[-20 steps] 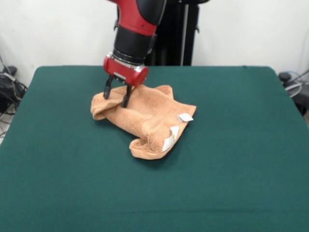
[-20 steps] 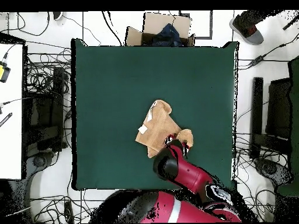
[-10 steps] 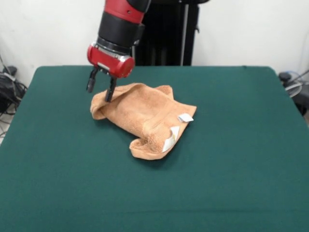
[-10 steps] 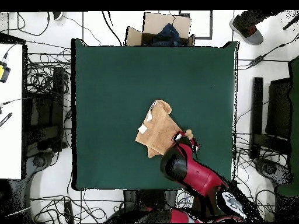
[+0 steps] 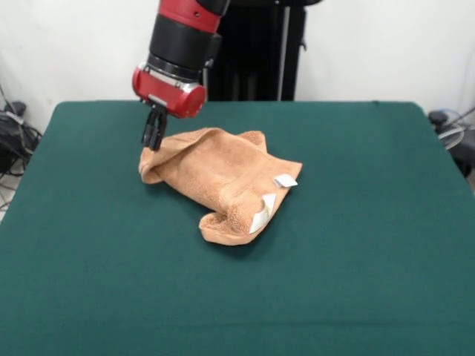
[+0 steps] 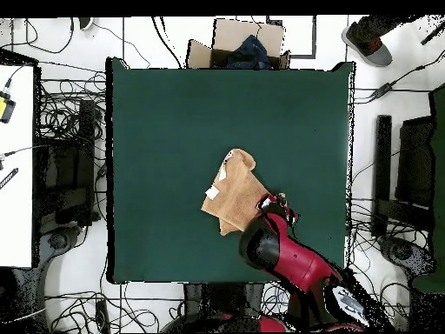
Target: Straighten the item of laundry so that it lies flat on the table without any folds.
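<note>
So the light orange-tan terry-cloth towel (image 5: 220, 184) is sitting crumpled on the big dark green felt-topped table (image 5: 356, 282), a bit toward the robot's side of the middle, folded over itself with small white tags (image 5: 261, 211) showing along one edge. The red and black arm's gripper (image 5: 154, 139) is pinched shut right at the towel's raised corner, with no cloth held between its black fingers (image 5: 156, 130).

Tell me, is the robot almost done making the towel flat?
Not yet. The towel is on the table but bunched, with folds and a curled end by its white tags. The gripper is closed at the towel's far corner, not holding it. Spreading it flat is all left.
</note>
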Available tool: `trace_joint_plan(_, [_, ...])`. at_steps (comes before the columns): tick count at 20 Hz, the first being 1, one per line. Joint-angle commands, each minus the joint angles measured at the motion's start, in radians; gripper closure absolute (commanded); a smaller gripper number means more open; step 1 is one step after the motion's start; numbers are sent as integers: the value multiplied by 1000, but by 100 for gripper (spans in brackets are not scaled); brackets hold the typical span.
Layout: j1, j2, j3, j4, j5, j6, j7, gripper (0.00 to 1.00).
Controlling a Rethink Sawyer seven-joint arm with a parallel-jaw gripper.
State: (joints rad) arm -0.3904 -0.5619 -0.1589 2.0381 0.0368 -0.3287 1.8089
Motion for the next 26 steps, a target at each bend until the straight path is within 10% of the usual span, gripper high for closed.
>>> trace_joint_plan(1, [-33,29,101,49,-41,14,208,100])
trace_joint_plan(19, [33,-114,75,129,32,127,214,100])
trace_joint_plan(20, [31,-116,80,132,32,122,216,0])
trace_joint_plan(26, [26,-133,104,145,41,119,236,0])
